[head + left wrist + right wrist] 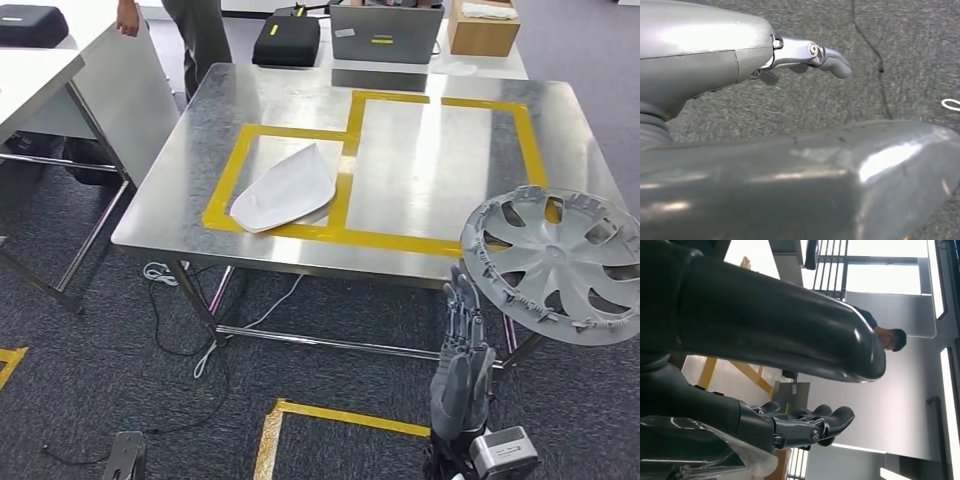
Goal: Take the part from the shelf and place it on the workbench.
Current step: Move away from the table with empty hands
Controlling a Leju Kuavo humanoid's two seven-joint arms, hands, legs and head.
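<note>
Hubcap rests over the desk's near right corner, right hand's fingers open and off its rim — likely after setting it down there. Left hand hangs empty, fingers loose.

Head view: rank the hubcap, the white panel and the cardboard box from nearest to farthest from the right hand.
1. hubcap, right beside the right hand, over the table's near right corner.
2. white panel, in the left taped rectangle.
3. cardboard box, beyond the table's far edge.
</note>
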